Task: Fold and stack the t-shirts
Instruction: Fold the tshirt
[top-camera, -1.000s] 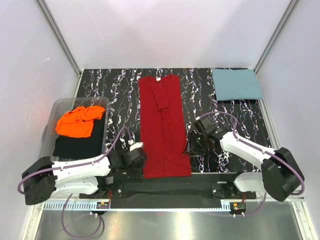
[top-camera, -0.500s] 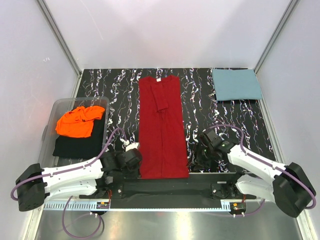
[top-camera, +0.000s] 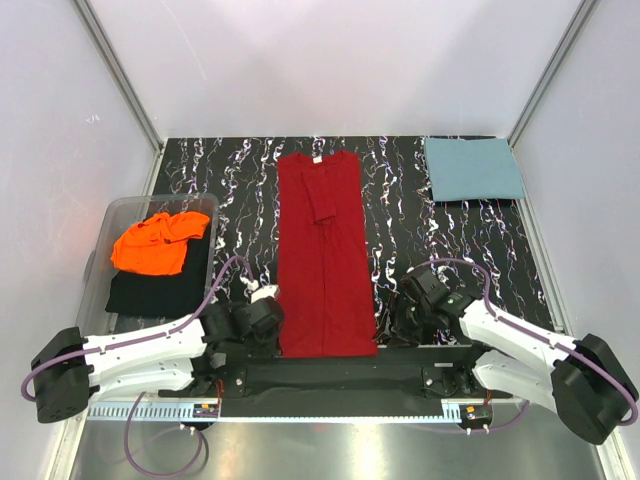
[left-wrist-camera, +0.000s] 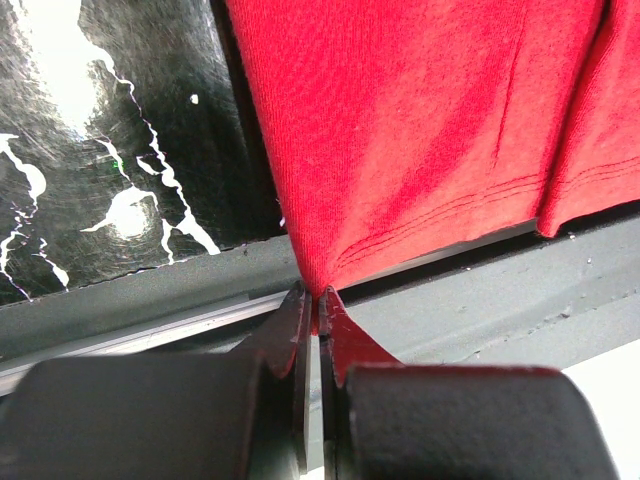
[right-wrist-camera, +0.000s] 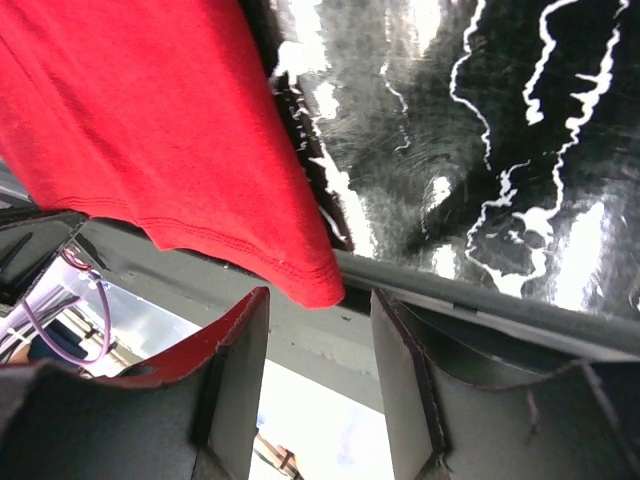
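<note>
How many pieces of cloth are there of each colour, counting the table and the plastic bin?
deep red t-shirt: 1
teal-blue t-shirt, folded: 1
orange t-shirt: 1
black cloth under the orange one: 1
Total: 4

Matt red cloth t-shirt; glossy marbled table; translucent plastic bin

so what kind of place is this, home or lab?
Looks like a lab robot test cell, not a home: plain white panel walls with metal corner posts box in a black white-veined tabletop, and two white robot arms are bolted at its near edge.
</note>
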